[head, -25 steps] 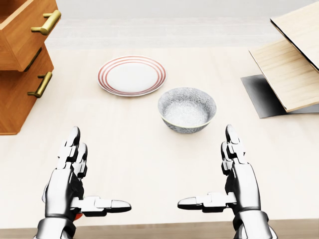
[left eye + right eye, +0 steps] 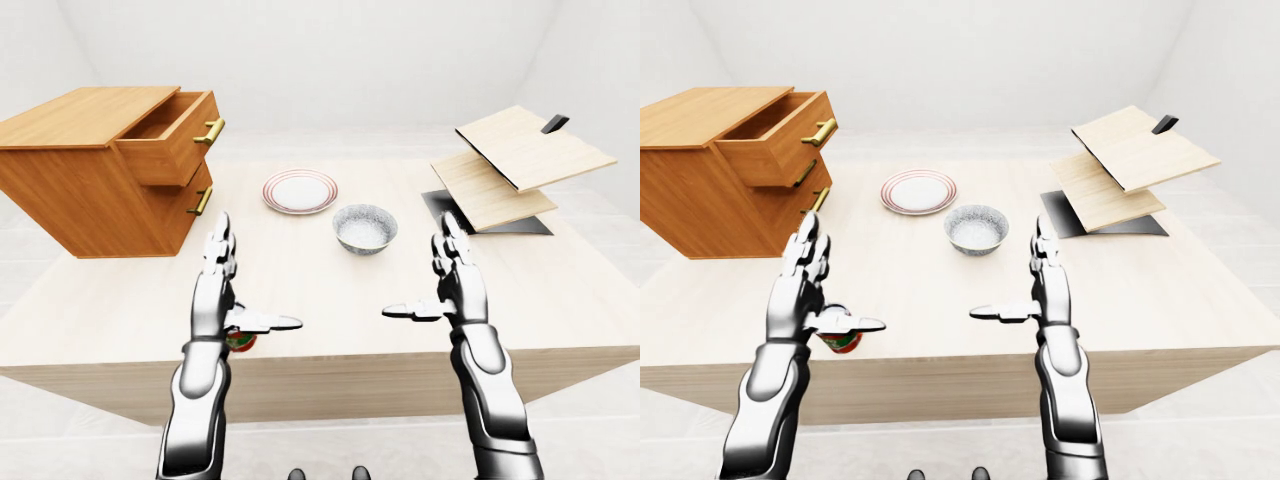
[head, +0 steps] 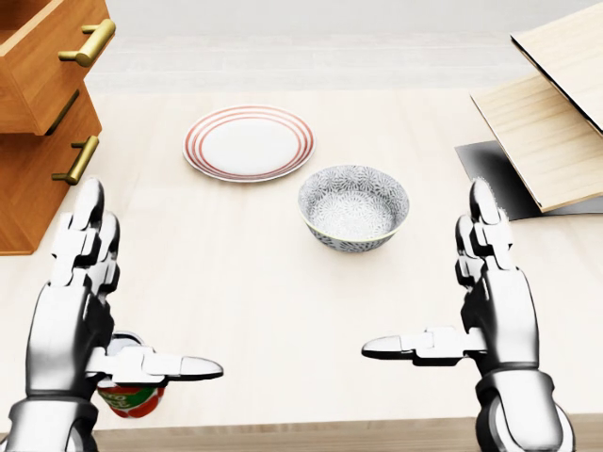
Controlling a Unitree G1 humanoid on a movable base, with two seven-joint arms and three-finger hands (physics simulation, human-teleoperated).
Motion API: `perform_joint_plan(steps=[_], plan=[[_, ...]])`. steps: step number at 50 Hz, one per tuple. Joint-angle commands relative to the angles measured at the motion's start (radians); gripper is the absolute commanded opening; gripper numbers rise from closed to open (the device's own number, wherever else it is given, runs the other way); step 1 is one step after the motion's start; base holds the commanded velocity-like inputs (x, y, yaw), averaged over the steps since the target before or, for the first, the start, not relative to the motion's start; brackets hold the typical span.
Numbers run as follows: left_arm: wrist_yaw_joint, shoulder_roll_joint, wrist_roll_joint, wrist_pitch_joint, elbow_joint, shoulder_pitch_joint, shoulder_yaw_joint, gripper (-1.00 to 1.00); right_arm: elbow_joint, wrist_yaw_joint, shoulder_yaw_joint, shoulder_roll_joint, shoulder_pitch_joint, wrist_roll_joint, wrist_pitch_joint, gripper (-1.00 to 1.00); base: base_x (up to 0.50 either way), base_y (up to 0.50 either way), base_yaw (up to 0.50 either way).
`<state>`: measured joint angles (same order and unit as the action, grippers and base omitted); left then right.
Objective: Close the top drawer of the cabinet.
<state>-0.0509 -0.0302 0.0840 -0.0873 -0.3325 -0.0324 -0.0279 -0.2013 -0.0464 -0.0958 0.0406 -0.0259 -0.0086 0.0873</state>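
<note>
At the upper left of the left-eye view, the top drawer [image 2: 170, 150] of a wooden cabinet [image 2: 95, 170] is seen pulled well out of its opening, its brass handle [image 2: 211, 131] facing toward the middle of the table; a second drawer below it, with its own brass handle [image 2: 201, 201], is seated nearly flush. The cabinet is set on the left part of a pale wooden table [image 2: 330, 300]. Just to the right of it a red-rimmed plate [image 2: 299, 190] is laid flat, and a patterned bowl [image 2: 364, 227] is placed beside the plate, nearer the robot. At the far right, two wooden boards [image 2: 515, 160] are stacked at a slant over a dark mat. Both hands are held above the near edge of the table, well apart from the cabinet: the left hand [image 3: 80, 311] and the right hand [image 3: 495, 311] are each spread, fingers upright and thumbs pointed inward, with nothing grasped. A small red object [image 2: 842, 341] is partly visible under the left hand; it looks like a can. The closing step is judged not yet begun. The next move would likely call for the left hand to be carried up and leftward to the drawer's face and pressed against it so the drawer is slid in.
</note>
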Motion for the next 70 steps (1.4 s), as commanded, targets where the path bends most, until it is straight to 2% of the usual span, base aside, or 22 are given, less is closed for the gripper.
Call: perform_joint_plan(steps=[1,5,6,8,12,15,28,32,43,47,52,61,63,70], plan=[[-0.034,-0.025,0.026,0.0,-0.424,0.021,-0.08,1.0,-0.264,0.011,-0.077,0.052,-0.085,0.028,0.0,1.0,0.0,0.0,0.0],[-0.034,-0.029,0.029,0.0,-0.456,0.042,-0.124,1.0,-0.291,0.009,-0.072,0.075,-0.104,0.001,0.0,1.0,0.0,0.0,0.0],[-0.02,-0.064,0.105,0.0,-0.45,0.036,-0.102,1.0,-0.287,0.007,-0.077,0.072,-0.11,0.006,0.0,1.0,0.0,0.0,0.0],[-0.065,-0.028,0.02,0.0,-0.521,0.067,-0.138,1.0,-0.313,0.006,-0.09,0.078,-0.135,0.017,0.0,1.0,0.0,0.0,0.0],[-0.067,-0.058,0.03,0.0,-0.554,0.112,-0.18,1.0,-0.348,0.007,-0.11,0.093,-0.172,0.028,0.0,1.0,0.0,0.0,0.0],[-0.067,-0.075,0.038,0.0,-0.593,0.139,-0.187,1.0,-0.352,0.01,-0.128,0.106,-0.194,0.036,0.0,1.0,0.0,0.0,0.0],[-0.074,-0.087,0.039,0.0,-0.612,0.181,-0.184,1.0,-0.459,0.025,-0.141,0.13,-0.225,0.064,0.0,1.0,0.0,0.0,0.0],[-0.066,-0.071,0.026,0.0,-0.577,0.163,-0.188,1.0,-0.471,0.03,-0.151,0.131,-0.225,0.072,0.0,1.0,0.0,0.0,0.0],[-0.05,-0.088,0.011,0.0,-0.584,0.196,-0.2,1.0,-0.519,0.034,-0.165,0.147,-0.253,0.092,0.0,1.0,0.0,0.0,0.0],[-0.042,-0.082,0.014,0.0,-0.587,0.179,-0.18,1.0,-0.486,0.029,-0.171,0.149,-0.24,0.096,0.0,1.0,0.0,0.0,0.0],[-0.046,-0.095,0.004,0.0,-0.596,0.203,-0.203,1.0,-0.525,0.028,-0.19,0.166,-0.263,0.126,0.0,1.0,0.0,0.0,0.0],[-0.035,-0.086,-0.001,0.0,-0.585,0.183,-0.196,1.0,-0.525,0.045,-0.208,0.194,-0.301,0.148,0.0,1.0,0.0,0.0,0.0],[-0.031,-0.085,-0.001,0.0,-0.58,0.183,-0.195,1.0,-0.492,0.051,-0.19,0.201,-0.285,0.122,0.0,1.0,0.0,0.0,0.0],[-0.027,-0.084,0.004,0.0,-0.57,0.169,-0.196,1.0,-0.501,0.053,-0.187,0.195,-0.289,0.135,0.0,1.0,0.01,0.06,0.0]])
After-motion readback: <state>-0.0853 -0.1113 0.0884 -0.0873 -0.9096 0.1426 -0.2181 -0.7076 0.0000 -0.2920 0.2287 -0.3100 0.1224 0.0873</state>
